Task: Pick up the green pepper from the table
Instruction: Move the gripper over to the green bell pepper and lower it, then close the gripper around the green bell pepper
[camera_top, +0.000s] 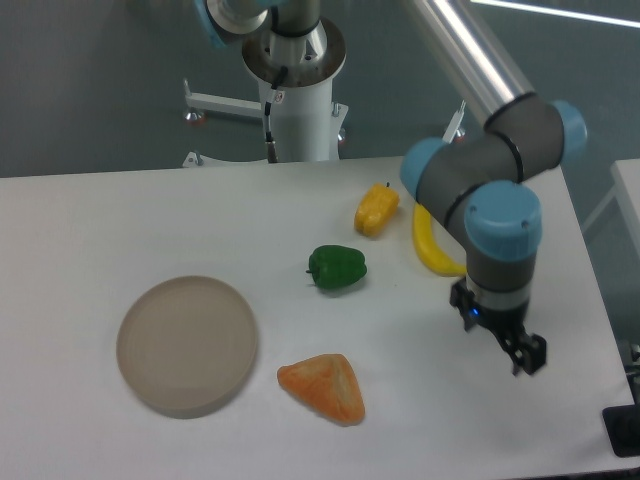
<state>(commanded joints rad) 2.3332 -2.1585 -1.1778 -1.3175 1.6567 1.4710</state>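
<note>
The green pepper (337, 267) lies on the white table (120, 215) near the middle, glossy and dark green, untouched. My gripper (526, 356) hangs at the right side of the table, well to the right of the pepper and lower in the view. Its dark fingers point down toward the tabletop. They are small and seen edge-on, but they are open. Nothing appears between them.
A yellow pepper (376, 209) lies behind the green one. A yellow banana (432, 250) is partly hidden by my arm. An orange wedge-shaped item (323, 387) sits in front of the pepper, and a round beige plate (186, 344) at the left.
</note>
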